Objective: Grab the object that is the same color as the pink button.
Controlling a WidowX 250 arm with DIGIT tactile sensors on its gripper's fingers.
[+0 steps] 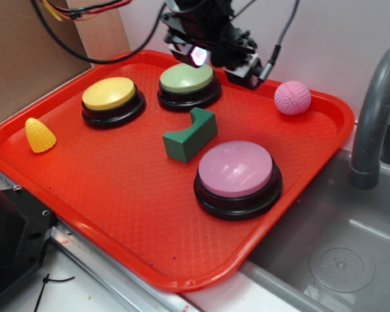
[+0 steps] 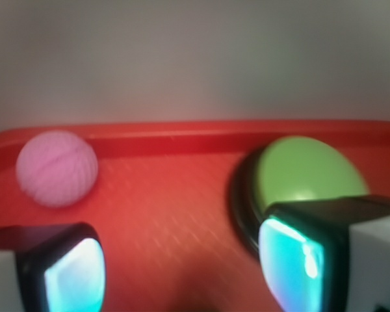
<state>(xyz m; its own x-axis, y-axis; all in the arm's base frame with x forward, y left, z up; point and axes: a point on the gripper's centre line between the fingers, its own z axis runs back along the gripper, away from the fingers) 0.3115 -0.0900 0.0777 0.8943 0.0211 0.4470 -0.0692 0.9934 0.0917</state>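
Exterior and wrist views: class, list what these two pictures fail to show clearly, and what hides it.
- Exterior view: the gripper fingertips merge with the dark arm above the green button.
- Wrist view: the green button is partly hidden by a finger.
- Wrist view: the pink ball is blurred, texture unclear.
- Wrist view: pink button out of frame.

Claw (image 2: 182, 260) aloft, fingers apart, empty.

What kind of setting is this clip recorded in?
Probably a toy kitchen sink setup for robot trials: a grey faucet over a sink basin, with a red tray of buttons and toys beside it.
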